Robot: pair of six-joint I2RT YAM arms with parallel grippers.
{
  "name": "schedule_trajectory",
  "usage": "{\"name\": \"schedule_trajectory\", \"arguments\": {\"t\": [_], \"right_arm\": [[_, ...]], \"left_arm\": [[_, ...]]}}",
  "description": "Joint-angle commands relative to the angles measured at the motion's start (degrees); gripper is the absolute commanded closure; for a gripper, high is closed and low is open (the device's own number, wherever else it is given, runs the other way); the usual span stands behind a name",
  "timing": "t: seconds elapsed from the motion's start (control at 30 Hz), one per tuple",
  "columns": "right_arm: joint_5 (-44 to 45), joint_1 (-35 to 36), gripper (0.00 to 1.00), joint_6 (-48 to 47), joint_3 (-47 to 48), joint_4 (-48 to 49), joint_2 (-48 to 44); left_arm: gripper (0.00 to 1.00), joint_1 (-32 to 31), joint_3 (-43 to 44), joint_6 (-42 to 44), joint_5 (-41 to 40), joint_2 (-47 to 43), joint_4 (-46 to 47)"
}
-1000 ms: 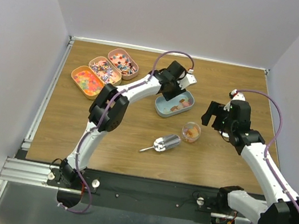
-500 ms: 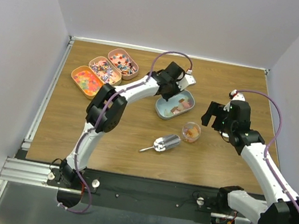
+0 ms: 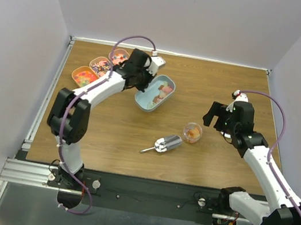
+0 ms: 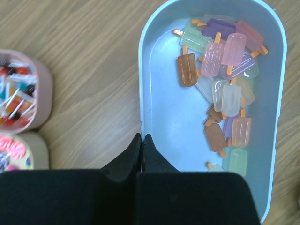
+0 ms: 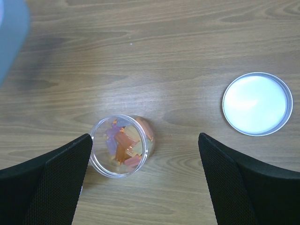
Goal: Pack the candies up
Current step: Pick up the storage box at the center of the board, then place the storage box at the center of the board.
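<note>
Because loose, light and slick, move candies (image 4: 220,93) by container, never singly. Left gripper (image 4: 141,138): clamped on blue tin (image 4: 161,126) rim. Right gripper (image 5: 145,154): wide open, empty, above jar (image 5: 96,157).

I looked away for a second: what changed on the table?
The left claw shut on the rim of the light-blue oval tin and lifted and carried it left, toward the pink tins. The open right claw, small clear plastic jar and silver metal scoop stayed put.

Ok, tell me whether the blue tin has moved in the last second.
Yes. The blue tin was lifted and carried left and toward the far edge, away from the small jar.
</note>
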Motion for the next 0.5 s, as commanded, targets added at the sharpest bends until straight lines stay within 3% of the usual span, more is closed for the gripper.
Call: {"name": "schedule_trajectory", "arguments": {"t": [0.0,0.23,0.47], "right_arm": [[-1.0,-0.1,0.00,-0.5,-0.8,0.1,-2.0],[-5.1,-0.2,0.00,-0.3,-1.1,0.6,-2.7],[-6.9,0.9,0.00,0.1,-1.8,1.4,-3.9]], "left_arm": [[1.00,5.0,-7.6,-7.5,-2.4,-10.1,4.1],[1.00,20.7,-21.6,-16.8,-9.1,-28.2,6.8],[1.00,39.8,-31.9,-22.8,-10.6,-36.1,9.5]]}}
